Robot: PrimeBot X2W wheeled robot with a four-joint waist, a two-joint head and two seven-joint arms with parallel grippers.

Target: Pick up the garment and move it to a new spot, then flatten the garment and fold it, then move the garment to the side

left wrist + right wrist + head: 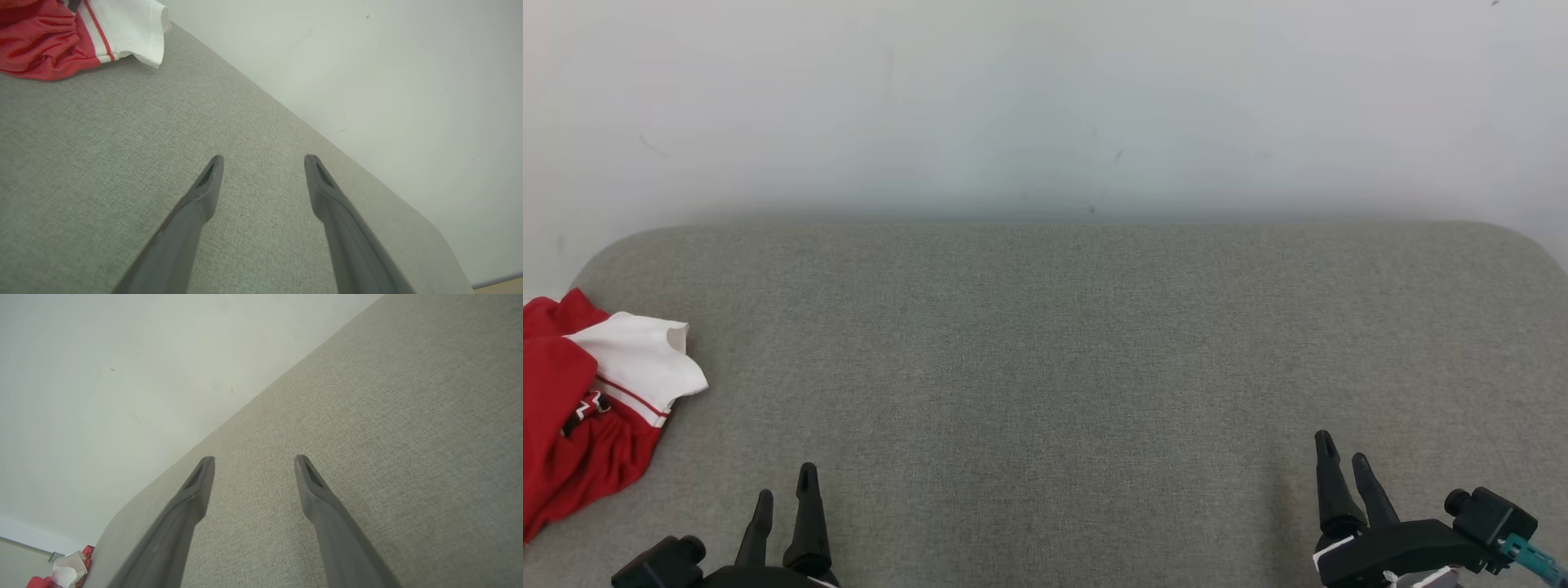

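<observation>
- Red-and-white crumpled fabric garment [588, 400], nine o'clock: likely soft, light, floppy; pinch its white sleeve [645, 359] edge.
- Left gripper [786, 482] and right gripper [1341, 446]: wide, empty.

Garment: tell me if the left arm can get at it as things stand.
Probably yes: the garment lies on the cushion at far left, the open left fingers near it, nothing between them.

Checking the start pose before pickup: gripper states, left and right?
Left gripper: open, holding nothing.
Right gripper: open, holding nothing.
</observation>
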